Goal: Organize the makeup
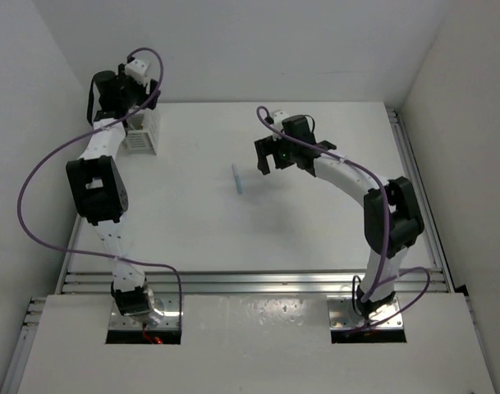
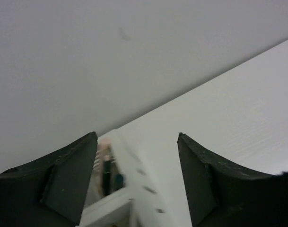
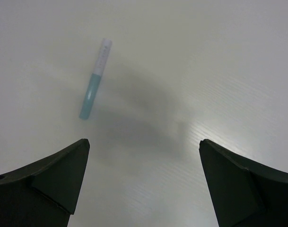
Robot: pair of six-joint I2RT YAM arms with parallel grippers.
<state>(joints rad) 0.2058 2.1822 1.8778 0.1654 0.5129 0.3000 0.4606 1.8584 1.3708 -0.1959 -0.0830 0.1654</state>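
Note:
A light blue makeup stick (image 1: 238, 179) lies alone on the white table, mid-centre; it also shows in the right wrist view (image 3: 94, 79), up and left of the fingers. My right gripper (image 1: 268, 158) hovers open and empty just right of it. My left gripper (image 1: 139, 115) is open and empty above the white slatted box (image 1: 141, 135) at the back left. In the left wrist view, a peach-pink stick (image 2: 104, 152) and dark sticks (image 2: 107, 176) stand inside the box (image 2: 110, 205), blurred.
White walls close in the table on the left, back and right. A metal rail (image 1: 258, 281) runs along the near edge. Purple cables loop off both arms.

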